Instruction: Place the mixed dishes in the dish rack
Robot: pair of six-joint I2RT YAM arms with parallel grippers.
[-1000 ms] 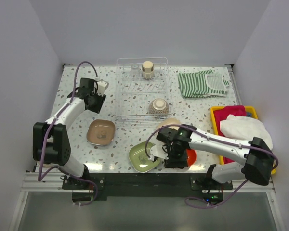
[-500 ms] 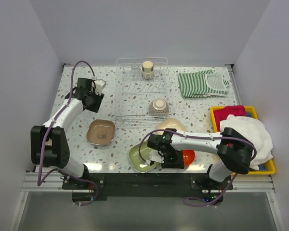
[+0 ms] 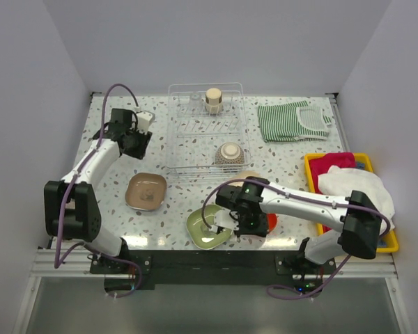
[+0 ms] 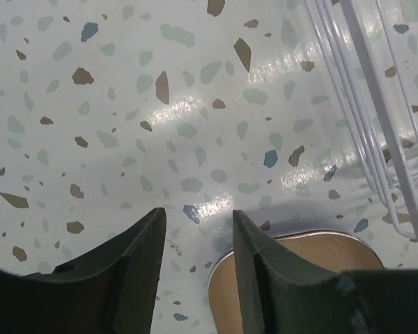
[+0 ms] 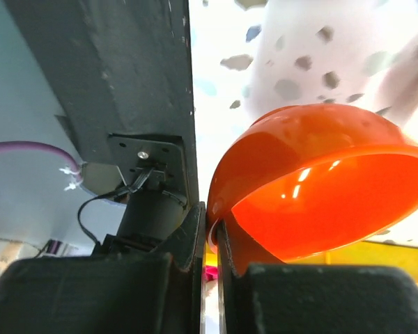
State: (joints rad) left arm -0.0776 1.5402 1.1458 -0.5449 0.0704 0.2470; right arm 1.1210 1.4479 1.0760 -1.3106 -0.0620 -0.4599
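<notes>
The right gripper (image 5: 210, 233) clamps the rim of the bowl (image 5: 320, 174), which tilts near the table's front edge, well short of the rack (image 3: 195, 136), already being lifted. The left gripper (image 4: 195, 229) hangs parted and empty.

The surface (image 3: 174, 205) was white terrazzo flecked with brown, blue and grey-green chips. The dish rack (image 3: 195, 125) was pale, see-through wire, and in it were a grey patterned bowl (image 3: 229, 154) and a cream cup (image 3: 213, 99). The brown plate (image 3: 145, 191) looked tan inside and the green plate (image 3: 205, 229) was light. The orange-red bowl (image 5: 320, 188) was glossy. The striped cloth (image 3: 285, 122) was green and white. The yellow tray (image 3: 309, 170) held a red cloth (image 3: 332, 162) and a white cloth (image 3: 355, 189). The left arm (image 3: 96, 161) and right arm (image 3: 306, 203) were white and black, with purple cables (image 3: 118, 90). The left hand (image 4: 195, 223) and right hand (image 5: 205, 229) were dark grey
</notes>
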